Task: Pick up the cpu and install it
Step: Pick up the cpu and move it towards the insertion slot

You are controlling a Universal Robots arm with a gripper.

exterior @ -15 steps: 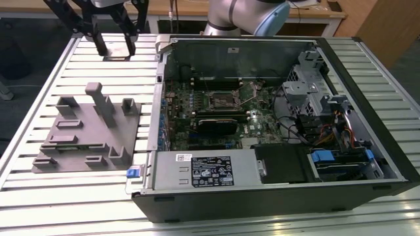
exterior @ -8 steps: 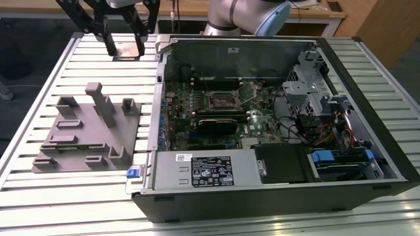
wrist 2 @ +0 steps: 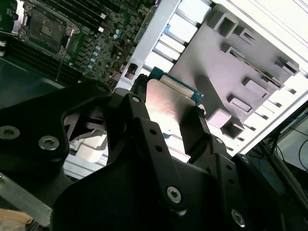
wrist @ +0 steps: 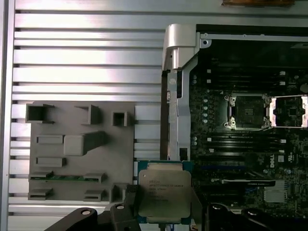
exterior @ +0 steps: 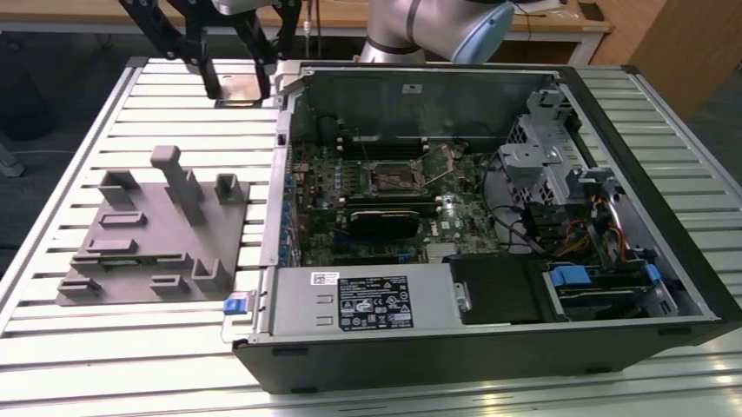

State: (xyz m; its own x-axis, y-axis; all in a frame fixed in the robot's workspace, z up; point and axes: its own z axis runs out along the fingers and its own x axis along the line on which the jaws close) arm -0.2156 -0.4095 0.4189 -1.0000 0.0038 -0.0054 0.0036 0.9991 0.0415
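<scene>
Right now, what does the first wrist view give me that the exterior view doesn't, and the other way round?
First wrist view: the cpu, printed metal top toward the camera, clamped in the gripper; a green memory stick lying in the grey fixture. Exterior view: the robot arm, the power supply with a white label, the drive bays with blue tabs. Both: the grey fixture, the slatted table, the open computer case and the motherboard's open socket.

The jaws clamp the cpu point(wrist 2: 168, 106) (silvery top showing), grey fixture point(wrist 2: 240, 53) and motherboard point(wrist 2: 91, 43) beyond it.
</scene>
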